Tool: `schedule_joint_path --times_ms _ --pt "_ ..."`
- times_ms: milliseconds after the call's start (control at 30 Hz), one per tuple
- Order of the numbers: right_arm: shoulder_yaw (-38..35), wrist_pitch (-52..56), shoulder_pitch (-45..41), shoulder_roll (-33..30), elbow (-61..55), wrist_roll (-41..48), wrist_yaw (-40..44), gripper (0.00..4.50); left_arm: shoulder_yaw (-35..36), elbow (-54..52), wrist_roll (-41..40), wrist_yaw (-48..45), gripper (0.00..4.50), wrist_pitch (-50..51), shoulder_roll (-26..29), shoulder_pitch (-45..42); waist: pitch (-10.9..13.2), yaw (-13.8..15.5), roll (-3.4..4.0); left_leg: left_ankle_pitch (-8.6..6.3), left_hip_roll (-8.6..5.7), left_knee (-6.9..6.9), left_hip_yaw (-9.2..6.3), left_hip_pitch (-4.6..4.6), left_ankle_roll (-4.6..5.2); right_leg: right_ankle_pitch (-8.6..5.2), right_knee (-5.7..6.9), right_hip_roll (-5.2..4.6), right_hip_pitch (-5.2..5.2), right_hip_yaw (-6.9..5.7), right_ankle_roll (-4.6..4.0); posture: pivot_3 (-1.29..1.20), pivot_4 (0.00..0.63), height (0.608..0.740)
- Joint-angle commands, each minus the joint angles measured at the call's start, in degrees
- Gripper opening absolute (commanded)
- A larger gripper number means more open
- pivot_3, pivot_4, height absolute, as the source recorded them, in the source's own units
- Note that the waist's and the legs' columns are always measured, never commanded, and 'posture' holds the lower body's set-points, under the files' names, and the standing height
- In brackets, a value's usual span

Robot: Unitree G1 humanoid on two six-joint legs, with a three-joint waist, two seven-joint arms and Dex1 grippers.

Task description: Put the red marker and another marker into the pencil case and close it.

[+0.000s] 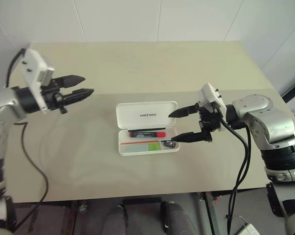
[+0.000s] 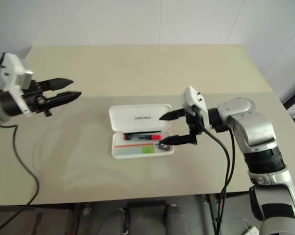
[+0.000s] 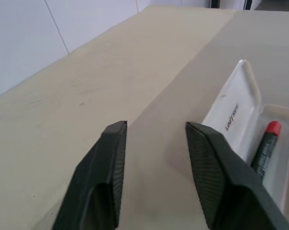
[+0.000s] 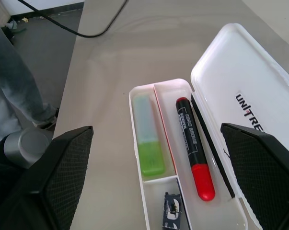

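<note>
The white pencil case (image 1: 146, 114) lies open at the middle of the table, its lid flat toward the far side. In the tray's long compartment lies the red marker (image 4: 192, 146), with its red cap toward my right gripper. The green marker (image 4: 147, 143) lies in the compartment beside it. My right gripper (image 1: 171, 128) hovers at the tray's right end. It is open and holds nothing, one finger over the lid's corner and one over the tray's near corner. My left gripper (image 1: 88, 84) hangs high to the far left of the case, fingers apart and empty.
A small dark item (image 4: 172, 211) sits in the tray's little end compartment. The beige table (image 1: 137, 63) is bare around the case and meets a white tiled wall behind. Black cables hang from both arms. A person's leg in jeans (image 4: 19, 81) stands beyond the table's edge.
</note>
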Motion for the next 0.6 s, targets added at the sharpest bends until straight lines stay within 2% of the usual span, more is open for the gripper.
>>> schedule_joint_path --times_ms 33,133,333,600 --pt "-2.1 1.7 0.7 -0.8 -4.6 2.7 -1.4 4.5 -4.7 10.1 5.9 -2.7 0.92 -5.9 -3.1 -6.2 0.0 0.0 0.0 0.0 0.0 0.0 0.0 -0.02 0.0 0.0 0.0 0.0 -0.02 0.0 0.0 0.0 0.15 0.74" --pt "-2.2 3.0 1.4 -0.5 -6.5 3.3 -3.4 4.5 -8.1 19.8 10.4 -4.0 0.03 -10.2 -7.1 -10.7 0.0 0.0 0.0 0.0 0.01 0.01 0.02 -0.05 0.0 -0.01 0.01 0.02 -0.06 0.0 0.03 0.0 0.15 0.74" --pt "-1.8 4.6 3.0 -0.6 -9.2 3.6 -7.2 4.5 -11.5 29.6 14.5 -8.5 0.03 -15.5 -13.5 -13.5 0.0 0.0 0.0 0.0 0.02 0.07 0.02 -0.18 0.0 0.01 0.02 0.03 -0.14 0.01 0.08 0.0 0.15 0.74" --pt "-1.8 5.4 4.1 -1.4 -10.9 3.9 -9.1 4.5 -10.5 28.1 13.0 -14.5 0.03 -15.1 -17.4 -13.3 0.0 0.0 0.0 -0.02 0.02 0.34 -0.03 -0.43 0.04 0.06 0.03 0.03 -0.21 -0.01 0.18 0.0 0.15 0.74"
